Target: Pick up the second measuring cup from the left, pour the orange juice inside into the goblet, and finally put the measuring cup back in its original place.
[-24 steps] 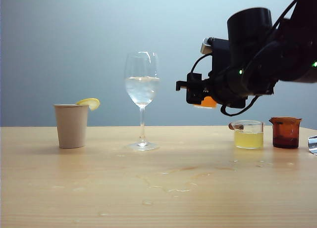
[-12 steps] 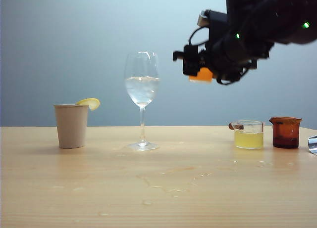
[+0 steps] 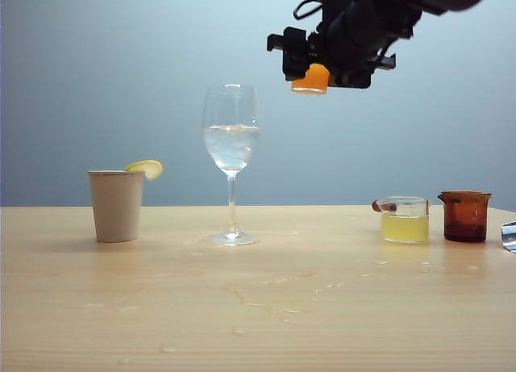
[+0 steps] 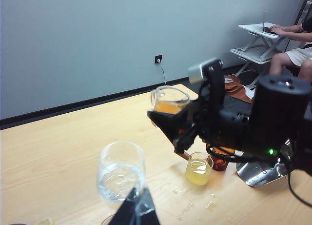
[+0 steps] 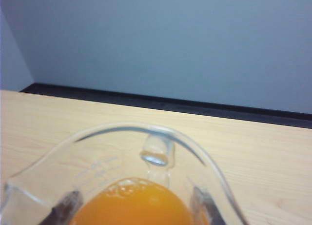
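So the right gripper (image 3: 310,65) is clamped on the measuring cup (image 3: 311,78), jaws partway apart with the glass pinched between them. The cup's up in the air, above and to the right of the goblet (image 3: 231,158), with orange juice (image 5: 134,205) inside. Left gripper (image 4: 138,210) only shows a dark tip near the goblet, and it's shut.

The exterior camera sits low at table height, facing the grey wall. The left wrist camera looks down from above across the light wooden table (image 4: 63,152). The right wrist camera looks closely into the small clear glass measuring cup (image 5: 161,152); all three views share it.
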`<control>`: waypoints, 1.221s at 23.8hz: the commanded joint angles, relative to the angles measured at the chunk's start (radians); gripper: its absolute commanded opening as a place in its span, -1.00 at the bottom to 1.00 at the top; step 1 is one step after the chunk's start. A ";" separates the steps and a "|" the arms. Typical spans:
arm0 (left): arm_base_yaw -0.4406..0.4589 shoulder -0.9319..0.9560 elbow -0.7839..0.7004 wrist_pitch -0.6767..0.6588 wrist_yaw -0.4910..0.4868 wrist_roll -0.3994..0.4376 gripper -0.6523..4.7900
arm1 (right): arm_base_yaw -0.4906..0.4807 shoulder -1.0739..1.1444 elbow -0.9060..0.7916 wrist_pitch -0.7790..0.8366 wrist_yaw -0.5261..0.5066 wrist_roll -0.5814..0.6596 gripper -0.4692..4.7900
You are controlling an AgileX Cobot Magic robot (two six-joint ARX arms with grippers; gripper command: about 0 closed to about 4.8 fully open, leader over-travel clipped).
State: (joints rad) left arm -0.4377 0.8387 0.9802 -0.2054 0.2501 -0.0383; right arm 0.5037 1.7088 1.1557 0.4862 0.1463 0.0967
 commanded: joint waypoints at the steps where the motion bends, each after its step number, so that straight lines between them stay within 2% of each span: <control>1: -0.001 -0.002 0.004 0.012 -0.002 0.004 -0.78 | 0.002 -0.010 0.053 -0.048 -0.037 -0.009 0.24; 10: -0.001 -0.002 0.004 0.012 -0.002 0.004 -0.78 | 0.017 -0.014 0.111 -0.110 -0.081 -0.031 0.24; 29: -0.001 -0.002 0.004 0.011 0.001 0.004 -0.78 | 0.072 -0.029 0.116 -0.153 -0.087 -0.105 0.24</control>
State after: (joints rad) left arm -0.4377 0.8387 0.9802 -0.2054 0.2504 -0.0383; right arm 0.5694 1.6913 1.2636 0.3134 0.0578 -0.0059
